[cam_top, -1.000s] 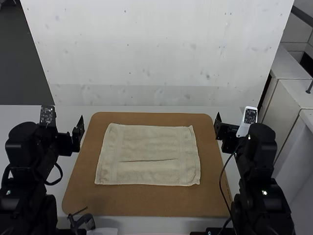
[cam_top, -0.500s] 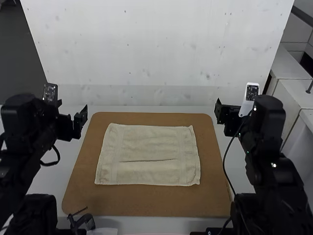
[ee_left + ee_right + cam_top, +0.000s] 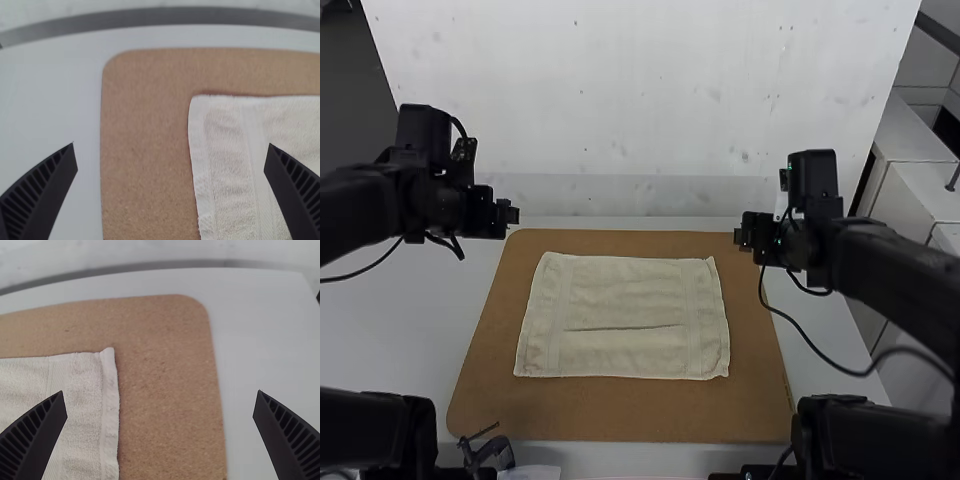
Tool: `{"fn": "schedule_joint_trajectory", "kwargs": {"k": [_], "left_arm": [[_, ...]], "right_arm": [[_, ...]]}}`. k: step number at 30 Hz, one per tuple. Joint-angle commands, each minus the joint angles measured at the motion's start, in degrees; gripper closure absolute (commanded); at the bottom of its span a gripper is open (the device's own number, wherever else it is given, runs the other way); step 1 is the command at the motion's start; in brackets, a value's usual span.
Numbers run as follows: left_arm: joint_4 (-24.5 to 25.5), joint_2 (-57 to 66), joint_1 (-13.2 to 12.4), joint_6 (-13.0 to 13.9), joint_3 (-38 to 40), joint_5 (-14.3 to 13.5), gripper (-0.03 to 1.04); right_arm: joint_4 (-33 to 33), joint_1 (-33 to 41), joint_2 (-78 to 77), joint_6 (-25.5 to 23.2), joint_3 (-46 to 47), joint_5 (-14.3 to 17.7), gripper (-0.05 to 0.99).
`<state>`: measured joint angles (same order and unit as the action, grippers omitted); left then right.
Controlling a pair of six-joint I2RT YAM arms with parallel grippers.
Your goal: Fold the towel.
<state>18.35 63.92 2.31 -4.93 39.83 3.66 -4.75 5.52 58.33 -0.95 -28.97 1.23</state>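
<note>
Towel (image 3: pixel 620 320) spread flat between two empty grippers, its far corners the likely first grips.
From the left gripper (image 3: pixel 172 145), fingers wide apart and holding nothing, the desk (image 3: pixel 410 330) lies outward and a small black tool (image 3: pixel 492 455) well back toward the arm bases; the towel lies inward and back, its far left corner the closest part. The towel rests on the brown board (image 3: pixel 620 415), long axis running from one gripper's side to the other's, with a shallow crease along it. From the right gripper (image 3: pixel 160 391), also parted and empty, the far right corner lies inward and slightly back; this gripper looks marginally nearer to its corner. Its arm's cable (image 3: pixel 865 374) loops behind it, outside the towel, and might snag on a low reach.
</note>
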Motion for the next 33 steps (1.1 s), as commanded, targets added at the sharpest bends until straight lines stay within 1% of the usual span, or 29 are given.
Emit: {"fn": "schedule_joint_trajectory", "kwargs": {"k": [1, 2, 4, 5, 7, 10, 12, 13, 18, 20, 23, 24, 26, 27, 30, 31, 33], "left_arm": [[1.6, 8.8, 1.0, -2.7, 4.5, -0.7, 0.04], [1.6, 10.3, 1.0, -2.7, 4.7, -0.7, 0.04], [1.5, 12.6, 1.6, -2.7, 5.3, -2.6, 0.04], [1.4, 13.6, 2.1, -2.9, 5.9, -3.0, 0.04], [1.5, 15.3, 2.9, -3.0, 7.1, -4.7, 0.04], [1.6, 16.1, 5.1, -3.0, 8.2, -8.8, 0.05], [1.6, 17.3, 6.2, -3.0, 9.0, -10.3, 0.05], [1.7, 17.6, 6.5, -3.0, 9.4, -10.6, 0.05], [1.7, 18.4, 7.0, -3.0, 9.8, -10.6, 0.04], [1.7, 18.2, 7.1, -3.0, 9.7, -10.4, 0.04], [1.5, 18.1, 6.9, -3.0, 9.7, -10.3, 0.04], [1.4, 18.2, 6.8, -3.0, 9.7, -10.1, 0.04], [1.2, 18.3, 6.8, -3.1, 9.7, -10.0, 0.04], [1.2, 18.5, 6.8, -3.1, 9.7, -9.9, 0.04], [1.1, 19.8, 6.9, -3.1, 9.7, -9.7, 0.04], [1.1, 20.5, 7.0, -3.1, 9.8, -9.6, 0.04], [1.1, 21.9, 7.2, -3.2, 10.2, -8.5, 0.04]], "right_arm": [[1.9, 2.5, 9.6, -3.6, -5.6, -0.4, -0.02], [2.7, 2.8, 12.4, -3.7, -6.7, 0.0, -0.02], [3.4, 3.4, 17.7, -4.5, -9.2, 0.2, -0.03], [3.5, 3.8, 20.0, -5.1, -10.4, 0.2, -0.03], [4.5, 4.2, 25.1, -5.4, -12.8, 0.3, -0.02], [6.8, 5.8, 32.0, -5.7, -15.5, 1.9, -0.02], [6.7, 6.7, 36.9, -5.8, -18.0, 2.1, -0.02], [6.7, 7.0, 38.9, -5.8, -19.1, 2.2, -0.02], [6.8, 8.6, 46.6, -6.1, -23.0, 3.1, -0.02], [7.0, 9.0, 48.4, -6.0, -23.9, 4.0, -0.02], [7.2, 9.7, 50.8, -5.8, -24.9, 4.4, -0.01], [7.1, 9.9, 51.5, -5.8, -25.3, 4.6, 0.01], [7.1, 10.3, 52.8, -5.8, -26.0, 5.4, 0.11], [6.6, 10.6, 53.4, -5.7, -26.3, 5.9, 0.19], [5.8, 11.4, 54.8, -5.7, -26.8, 7.4, 0.52], [5.8, 11.7, 55.1, -5.8, -26.8, 8.0, 0.65], [5.5, 11.7, 55.4, -5.8, -26.8, 8.1, 0.82]]}}
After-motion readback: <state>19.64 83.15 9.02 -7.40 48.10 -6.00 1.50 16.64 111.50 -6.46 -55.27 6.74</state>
